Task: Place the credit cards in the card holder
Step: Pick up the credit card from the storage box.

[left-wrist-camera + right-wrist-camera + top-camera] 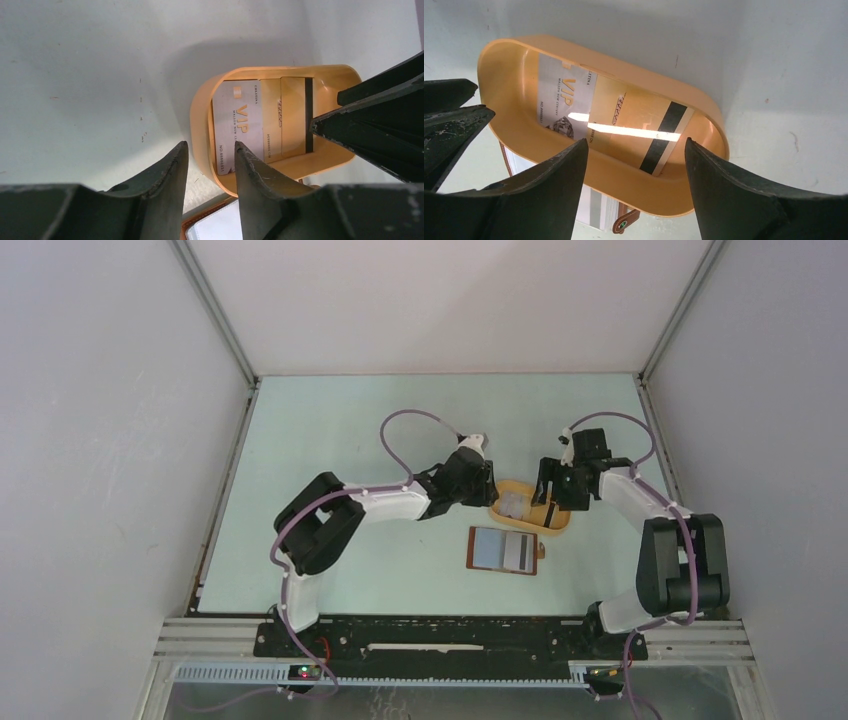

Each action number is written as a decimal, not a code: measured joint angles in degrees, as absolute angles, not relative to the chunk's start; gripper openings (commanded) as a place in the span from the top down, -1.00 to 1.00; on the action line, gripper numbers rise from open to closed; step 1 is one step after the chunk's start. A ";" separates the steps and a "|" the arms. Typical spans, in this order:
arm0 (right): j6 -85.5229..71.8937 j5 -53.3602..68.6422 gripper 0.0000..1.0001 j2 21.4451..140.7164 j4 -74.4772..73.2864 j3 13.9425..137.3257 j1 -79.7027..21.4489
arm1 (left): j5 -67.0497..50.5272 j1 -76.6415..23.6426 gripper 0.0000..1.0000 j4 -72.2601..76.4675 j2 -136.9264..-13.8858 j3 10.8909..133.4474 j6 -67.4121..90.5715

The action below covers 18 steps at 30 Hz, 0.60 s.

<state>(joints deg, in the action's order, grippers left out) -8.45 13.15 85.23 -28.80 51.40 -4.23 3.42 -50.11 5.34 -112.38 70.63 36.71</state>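
While 2 credit cards (235, 120) are lying flat and overlapped in the orange tray (200, 125) just beside the open card holder (505, 550), L gripper (210, 147) and R gripper (636, 145) are hovering over it, jaws apart and empty, and the cards are looking thin, stiff, slick, prob best pinched at a short edge.

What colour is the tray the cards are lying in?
The tray is orange-yellow, clearest in the right wrist view.

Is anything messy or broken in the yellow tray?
Nothing is broken or spilled. In the tray, the striped card lies partly over the VIP card, so the two overlap and are not neatly stacked. That is the only untidy bit.
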 measured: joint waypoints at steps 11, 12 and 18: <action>-12.10 5.98 -0.76 87.26 -28.88 52.31 -7.31 | 6.61 -51.05 0.84 5.39 -114.10 70.63 40.99; -12.38 5.61 -0.76 87.42 -28.91 52.34 -7.66 | 7.40 -51.13 0.86 5.43 -114.10 70.63 41.52; -13.89 5.45 -0.78 89.52 -28.91 53.41 -8.32 | 12.01 -52.34 0.99 5.39 -113.95 70.41 44.62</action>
<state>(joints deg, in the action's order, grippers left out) -13.89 5.45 89.52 -28.91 53.41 -8.32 12.01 -52.34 5.39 -113.95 70.41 44.62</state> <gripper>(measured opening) 0.881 0.085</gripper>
